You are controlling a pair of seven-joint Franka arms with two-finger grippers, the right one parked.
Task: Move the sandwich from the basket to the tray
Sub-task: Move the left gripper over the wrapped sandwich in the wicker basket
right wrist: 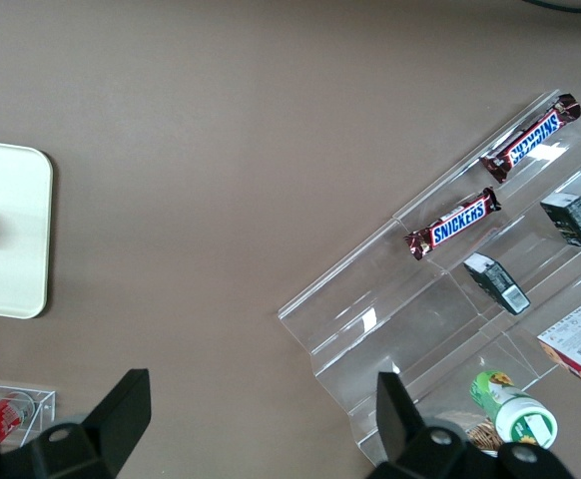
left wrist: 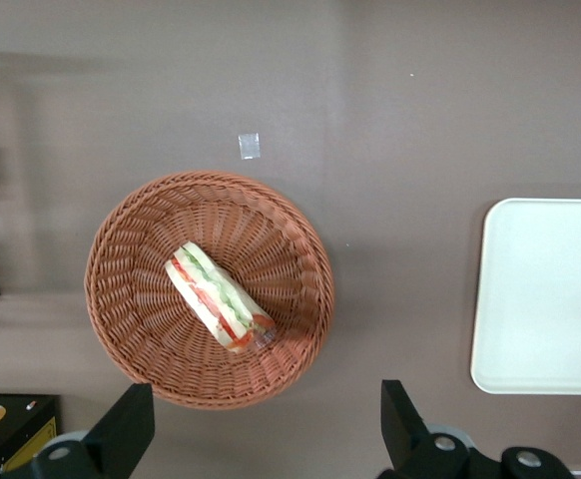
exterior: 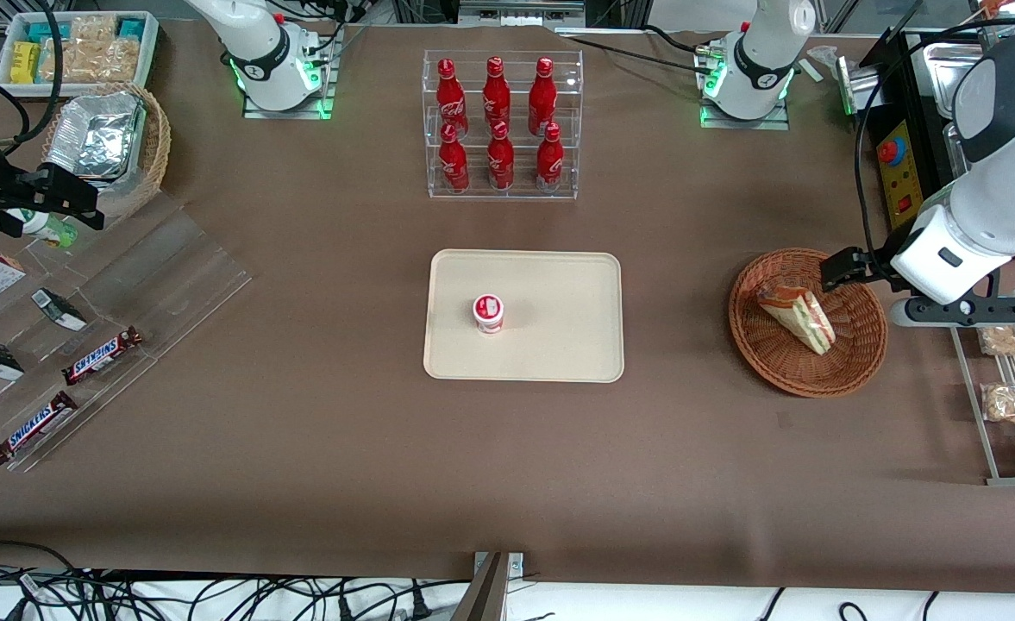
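At right of the front frame, gripper [exterior: 843, 269] is hovering over basket [exterior: 856, 366], fingers [left wrist: 121, 427] spread wide, likely lining up to grasp. Sandwich [exterior: 798, 316] is lying inside; tray [exterior: 559, 285] is waiting mid-frame, holding a cup [exterior: 488, 312].

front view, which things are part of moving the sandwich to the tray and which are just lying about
Job:
- sandwich, in the basket
- tray
- end effector, open, above the basket

Lying about:
- red-and-white cup on the tray
- cola bottles
- Snickers bars
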